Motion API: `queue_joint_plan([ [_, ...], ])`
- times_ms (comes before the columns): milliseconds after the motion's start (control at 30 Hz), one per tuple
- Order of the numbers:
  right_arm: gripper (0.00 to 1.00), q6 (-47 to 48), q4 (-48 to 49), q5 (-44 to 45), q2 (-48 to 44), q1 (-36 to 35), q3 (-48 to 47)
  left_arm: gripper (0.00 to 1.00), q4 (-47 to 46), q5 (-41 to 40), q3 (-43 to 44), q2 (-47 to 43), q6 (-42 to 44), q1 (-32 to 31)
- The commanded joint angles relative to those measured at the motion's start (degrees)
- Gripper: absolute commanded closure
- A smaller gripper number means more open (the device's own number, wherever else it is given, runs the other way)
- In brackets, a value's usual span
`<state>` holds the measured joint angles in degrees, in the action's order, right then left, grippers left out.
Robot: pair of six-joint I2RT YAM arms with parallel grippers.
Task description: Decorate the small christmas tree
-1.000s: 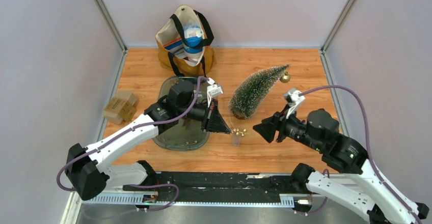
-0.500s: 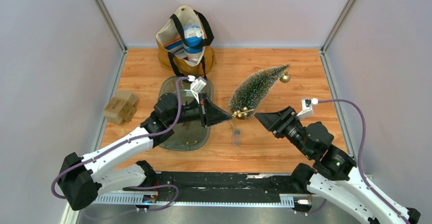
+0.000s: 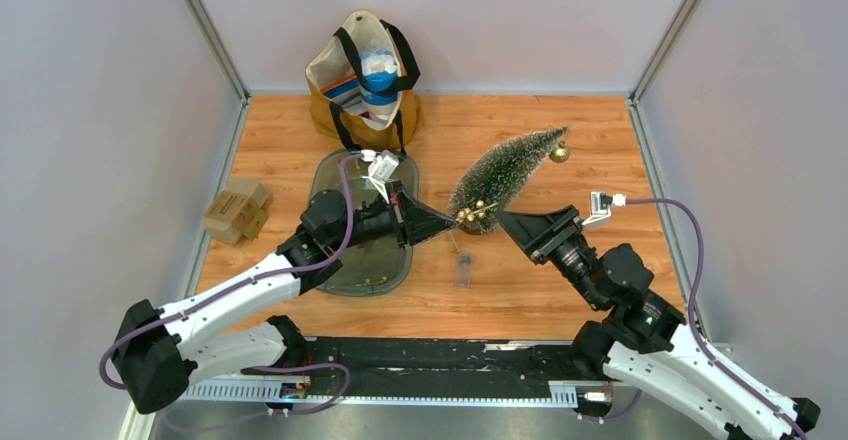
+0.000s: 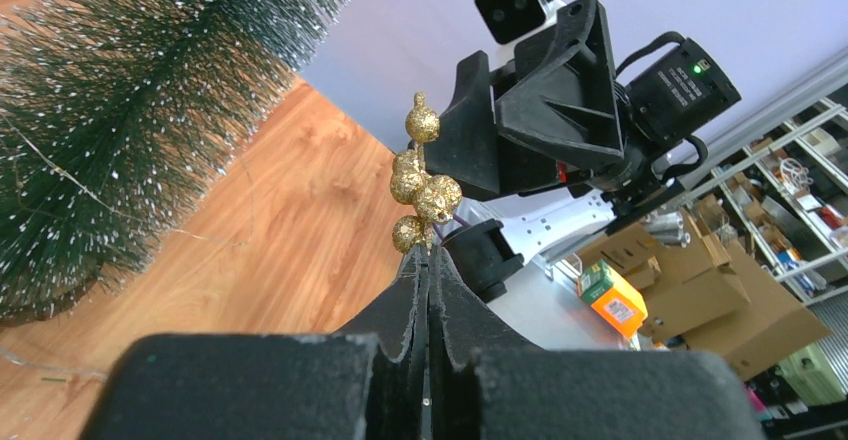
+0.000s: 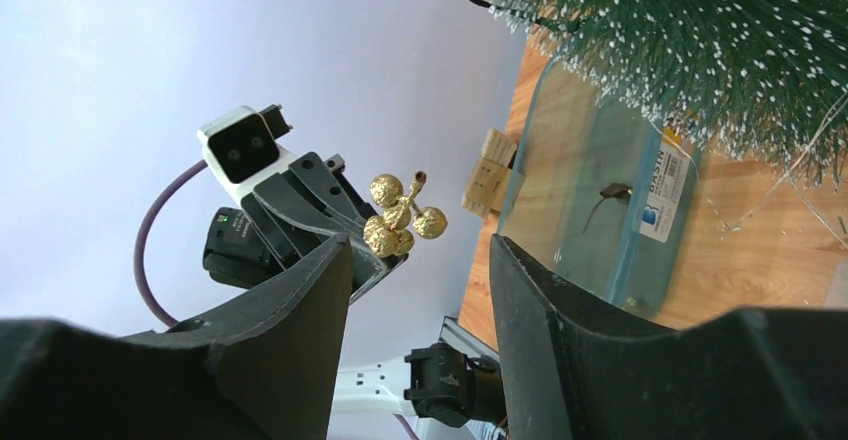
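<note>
Tabletop (image 3: 600, 140), gold sprig (image 4: 420, 185) apparently between left fingers (image 4: 392, 318)

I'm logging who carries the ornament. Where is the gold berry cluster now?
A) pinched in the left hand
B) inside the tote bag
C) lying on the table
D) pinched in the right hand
A: the left wrist view shows the left hand shut on the gold berry cluster; the right hand is open.

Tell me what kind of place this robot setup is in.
Probably a robotics lab or workshop: a wooden table enclosed by grey panels, with metal shelving and cardboard boxes beyond it.
</note>
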<state>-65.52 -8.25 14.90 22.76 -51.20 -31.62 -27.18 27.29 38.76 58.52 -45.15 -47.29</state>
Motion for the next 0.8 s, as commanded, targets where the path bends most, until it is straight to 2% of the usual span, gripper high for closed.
queue_joint_plan([
  [0,0.45,1.4,6.0,2.2,-1.1,-0.5,0.8,1.00,-2.9,-2.1,0.1,-1.3,-0.7,-0.3],
  [133,0.45,1.7,5.4,3.7,0.0,-0.4,0.3,1.00,-3.4,-1.1,0.3,-1.1,-1.2,-0.5],
  [333,0.52,3.2,7.7,4.6,1.6,-0.5,0.4,1.00,-3.4,0.0,0.3,-0.7,-1.5,-1.1],
  [433,0.58,4.0,7.6,4.3,3.0,-0.4,-0.3,1.00,-3.4,0.0,0.3,-0.5,-1.3,-1.3],
  [667,0.59,4.1,12.1,3.5,4.7,-0.4,-0.1,1.00,-3.4,-0.1,0.3,-0.8,-1.2,-1.8],
  [767,0.64,4.3,12.0,3.6,5.0,-0.4,-0.2,1.00,-3.3,0.0,0.3,-0.7,-1.3,-1.9],
])
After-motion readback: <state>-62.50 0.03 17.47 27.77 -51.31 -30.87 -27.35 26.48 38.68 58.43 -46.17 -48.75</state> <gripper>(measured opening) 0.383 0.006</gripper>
